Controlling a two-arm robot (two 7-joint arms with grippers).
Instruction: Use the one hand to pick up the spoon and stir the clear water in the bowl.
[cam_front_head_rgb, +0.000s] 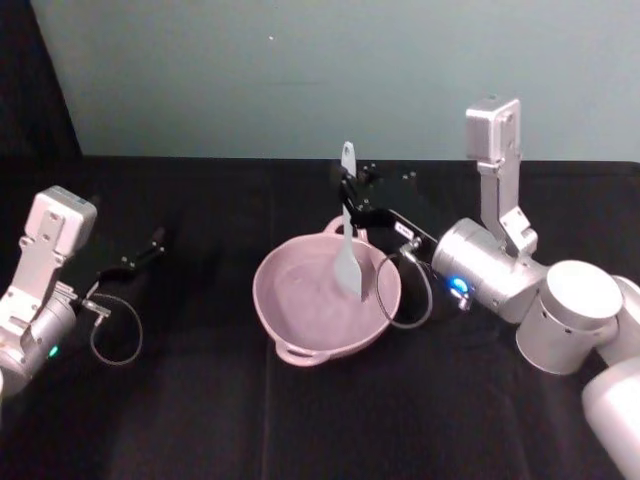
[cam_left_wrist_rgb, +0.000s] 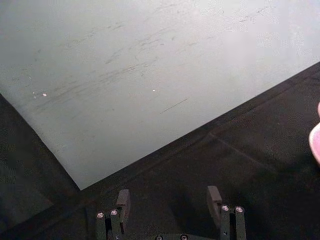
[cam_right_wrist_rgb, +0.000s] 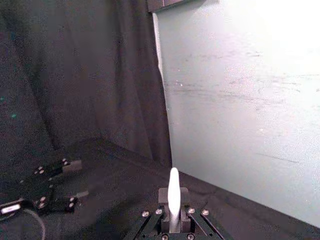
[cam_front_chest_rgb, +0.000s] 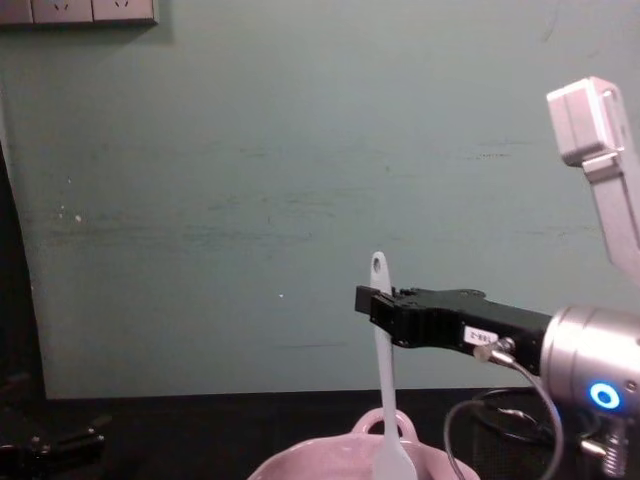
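Pick-up looks done: the right gripper (cam_front_head_rgb: 351, 203), at centre frame in the head view, pinches the white spoon (cam_front_head_rgb: 347, 240) on its upper handle. The spoon stands near vertical, holed end up, head down inside the pink bowl (cam_front_head_rgb: 268, 318). Stirring seems what remains. The left gripper (cam_front_head_rgb: 152, 243), jaws spread, sits idle at left

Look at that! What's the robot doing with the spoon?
The robot's right end effector is shut on the handle of a long slim white plastic spoon. It holds the spoon upright, with the head down inside the wide pale pink glossy bowl, which fits stirring. The left end effector is open and holds nothing, off to the left over the black table.
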